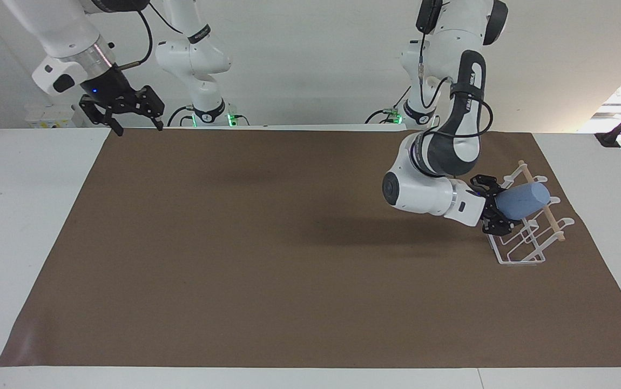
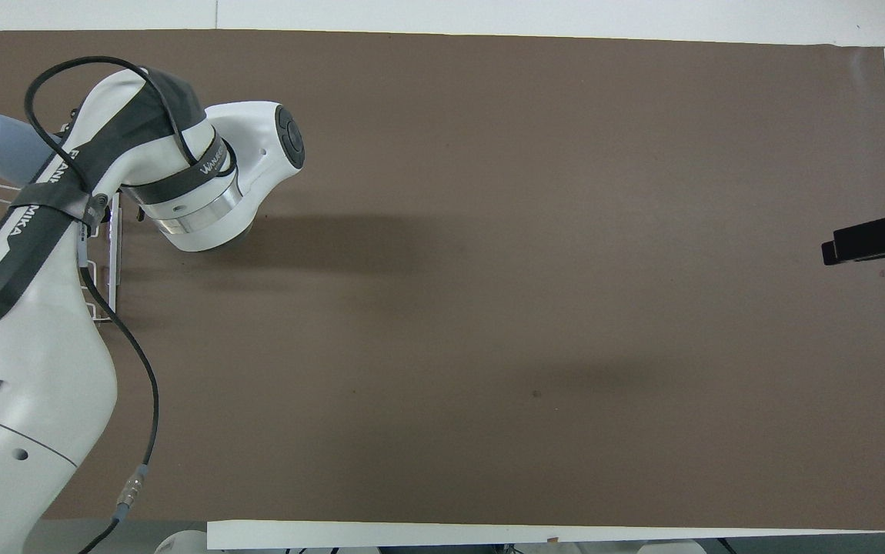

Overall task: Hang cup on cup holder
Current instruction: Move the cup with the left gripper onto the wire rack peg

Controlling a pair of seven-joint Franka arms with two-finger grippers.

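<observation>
So here's where we're at: our left gripper [image 1: 493, 210] has the light-blue cup [image 1: 521, 201] clamped at its rim end, fingers closed on it, and the cup is lying on its side in the air right over the white wire cup holder [image 1: 518, 249]. The holder sits on the brown mat [image 1: 267, 259] at the left arm's end of the table.

What matters for the next bit is how the cup's long axis is pointing. It runs from the gripper outward toward the wooden dowel [image 1: 552, 220] along the top of the holder, closed base leading, open mouth facing back at the wrist. In the facing view the base overlaps the dowel near the prong closest to the robots, but we can't tell if it's actually touching the wire or just hovering above. From overhead the cup [image 2: 4, 146] pokes out past the arm over the holder's end of the mat, and the gripper itself is hidden under the arm.

Our guess is the cup is close to being seated; the mouth has to end up over a slanted prong before we let go, otherwise it'll probably just roll off the wires.

Our right gripper [image 1: 136, 123] is waiting up high over the mat's edge at the right arm's end, fingers spread wide, holding nothing.
</observation>
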